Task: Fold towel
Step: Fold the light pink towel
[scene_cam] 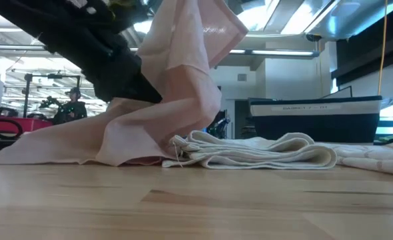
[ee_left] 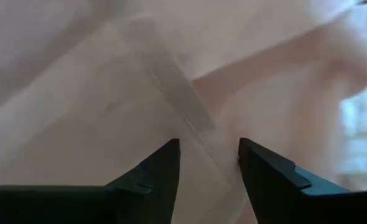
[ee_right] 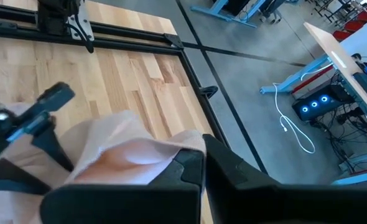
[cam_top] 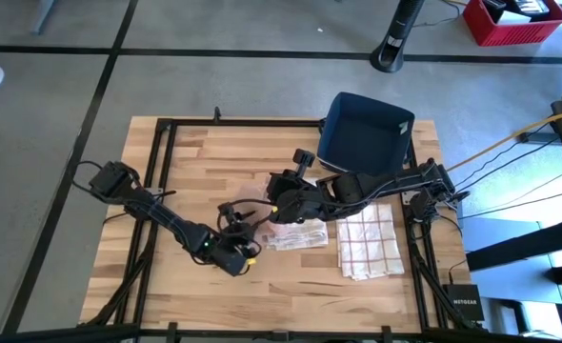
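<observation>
Towel (ee_right: 127,155) pinched in right claw (ee_right: 203,163)

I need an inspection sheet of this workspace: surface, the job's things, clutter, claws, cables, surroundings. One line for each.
Surface: wooden table, black frame rails along its edges.
Job's things: pink towel lifted off the table at its middle, the rest trailing on the wood.
Clutter: cream folded towel beside it; red-checked towel lying flat; dark blue bin at the far edge.
Claws: right claw shut on the pink towel; left claw open, pink cloth right before its fingers.
Cables: yellow cable and black leads off the table's right side.
Surroundings: concrete floor, red crate, a person far behind.
</observation>
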